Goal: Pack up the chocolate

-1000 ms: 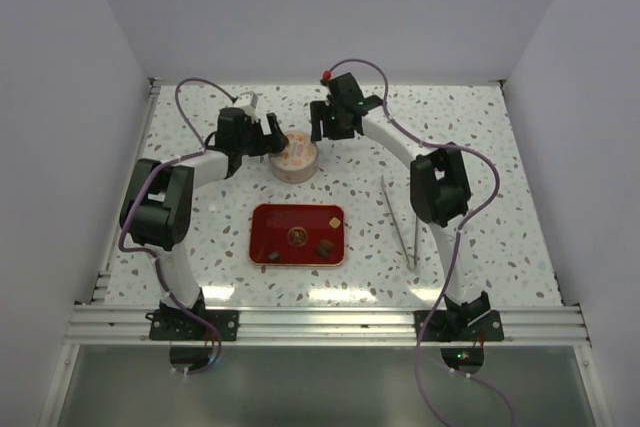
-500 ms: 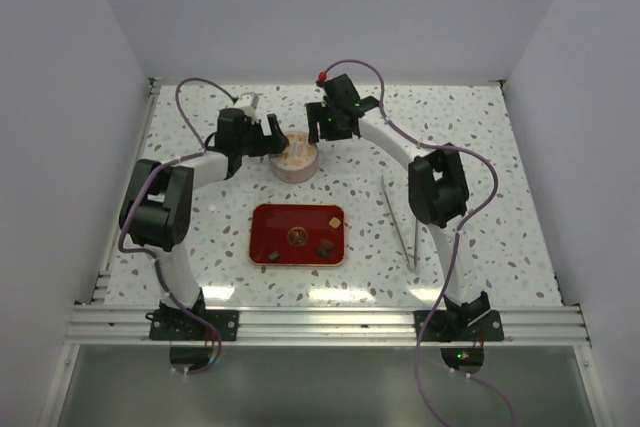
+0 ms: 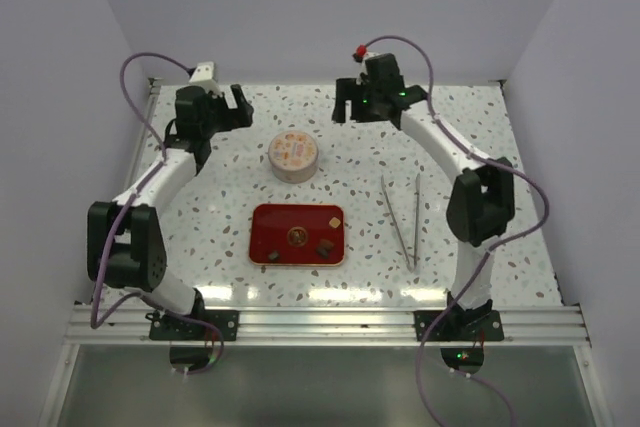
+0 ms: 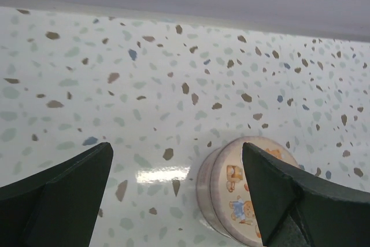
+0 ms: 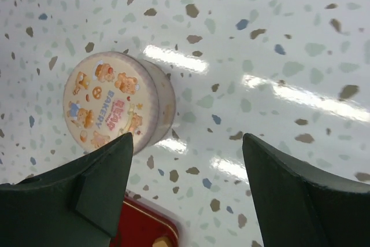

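- White speckled surface [image 3: 230, 207], enclosed by plain pale walls [image 3: 300, 7].
- Chocolate [image 3: 324, 246] pieces lie on the red tray [image 3: 265, 227]. A lidded tin [image 3: 294, 156] stands behind it, tweezers [image 3: 400, 219] to its right.
- Left jaws and right jaws gape empty over the far side, flanking the tin.

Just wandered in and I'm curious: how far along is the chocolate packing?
Done: unclear; the round tin is lidded, so its contents are hidden. In hand: nothing; both pairs of jaws hang open and empty above the table's far side. Left: about four chocolate pieces lie on the red tray, and the tweezers lie on the table beside it.
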Tool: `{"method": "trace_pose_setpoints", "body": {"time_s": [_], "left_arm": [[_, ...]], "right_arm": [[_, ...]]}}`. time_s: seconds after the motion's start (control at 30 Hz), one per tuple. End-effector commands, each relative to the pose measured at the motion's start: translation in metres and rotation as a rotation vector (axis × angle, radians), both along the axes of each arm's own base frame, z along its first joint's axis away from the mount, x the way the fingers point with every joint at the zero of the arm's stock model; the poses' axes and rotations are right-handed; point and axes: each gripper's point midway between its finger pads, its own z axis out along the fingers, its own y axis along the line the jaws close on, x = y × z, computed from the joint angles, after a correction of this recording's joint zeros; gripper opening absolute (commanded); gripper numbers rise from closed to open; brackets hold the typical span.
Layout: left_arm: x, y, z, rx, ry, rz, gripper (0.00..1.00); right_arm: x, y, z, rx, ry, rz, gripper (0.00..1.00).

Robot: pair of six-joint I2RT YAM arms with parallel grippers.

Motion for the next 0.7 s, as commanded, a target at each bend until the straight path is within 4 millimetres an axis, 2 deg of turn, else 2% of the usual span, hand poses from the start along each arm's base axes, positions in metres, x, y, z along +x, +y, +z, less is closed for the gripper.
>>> {"method": "trace_pose_setpoints", "body": {"time_s": [0.0,0.03,0.07,0.1,0.13,0.17,0.2,0.23,0.27,0.3,0.33,0.4,0.43,0.47,0.53,0.67], "left_arm": [[-0.010,0.042,0.051,0.045,-0.083,0.100,1.00],[-0.014,0.047,0.055,0.048,-0.088,0.113,1.00],[-0.022,0.057,0.066,0.053,-0.106,0.142,1.00],[-0.027,0.061,0.067,0.059,-0.108,0.156,1.00],[-0.031,0.063,0.073,0.070,-0.120,0.159,1.00],[-0.038,0.069,0.081,0.087,-0.125,0.185,1.00],[-0.038,0.072,0.094,0.096,-0.150,0.195,1.00],[-0.043,0.074,0.093,0.108,-0.124,0.204,1.00],[-0.048,0.079,0.094,0.125,-0.104,0.226,1.00],[-0.049,0.082,0.104,0.136,-0.116,0.235,1.00],[-0.053,0.084,0.114,0.143,-0.133,0.241,1.00],[-0.059,0.088,0.122,0.159,-0.154,0.256,1.00],[-0.065,0.090,0.133,0.161,-0.184,0.266,1.00],[-0.067,0.091,0.136,0.167,-0.194,0.272,1.00],[-0.073,0.093,0.144,0.174,-0.211,0.281,1.00],[-0.077,0.097,0.146,0.186,-0.210,0.296,1.00]], "right_arm": [[0.005,-0.057,0.072,0.077,-0.158,-0.094,0.80],[0.005,-0.067,0.075,0.071,-0.186,-0.106,0.80],[-0.001,-0.083,0.058,0.028,-0.165,-0.140,0.80],[-0.005,-0.094,0.059,0.008,-0.178,-0.159,0.80],[-0.009,-0.110,0.071,-0.012,-0.215,-0.180,0.80],[-0.016,-0.122,0.060,-0.048,-0.201,-0.207,0.80],[-0.020,-0.134,0.061,-0.064,-0.209,-0.232,0.80],[-0.027,-0.143,0.076,-0.072,-0.244,-0.247,0.80],[-0.035,-0.151,0.067,-0.091,-0.229,-0.260,0.80],[-0.039,-0.163,0.070,-0.113,-0.241,-0.295,0.81],[-0.049,-0.170,0.079,-0.119,-0.263,-0.309,0.81],[-0.058,-0.187,0.087,-0.131,-0.288,-0.349,0.82],[-0.063,-0.192,0.088,-0.136,-0.290,-0.362,0.82],[-0.070,-0.201,0.103,-0.126,-0.327,-0.386,0.83],[-0.077,-0.209,0.111,-0.130,-0.347,-0.405,0.84],[-0.087,-0.220,0.134,-0.123,-0.398,-0.430,0.85]]}}
